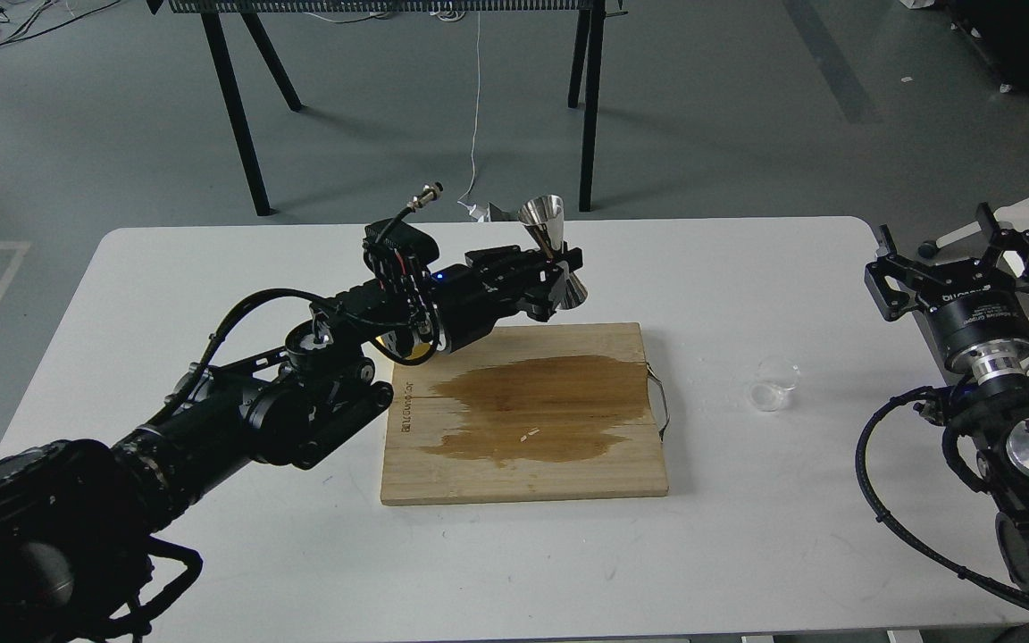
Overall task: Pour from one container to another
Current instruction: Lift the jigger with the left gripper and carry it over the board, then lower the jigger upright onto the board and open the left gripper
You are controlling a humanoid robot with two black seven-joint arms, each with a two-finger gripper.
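The left gripper (559,268) is clamped on the narrow waist of the steel jigger (555,250), holding it in the air above the far edge of the wooden cutting board (523,464) — the jigger leans a little, its wider mouth up and tipped toward the far side of the white table (211,554). The fingers look closed snugly around the waist, though the dark housing hides part of the contact.

The right gripper (961,259) hovers past the table's right edge, its two fingers spread wide and holding nothing.

The clear cup (772,384) stands upright on the table, just to the right of the board's right edge and well apart from both grippers. It is too small and transparent to tell whether anything is in it.

The board lies near the middle of the table, with a thin metal handle (660,402) at its right edge. A large dark wet patch (532,411) spreads across its top — reaching toward the right edge.
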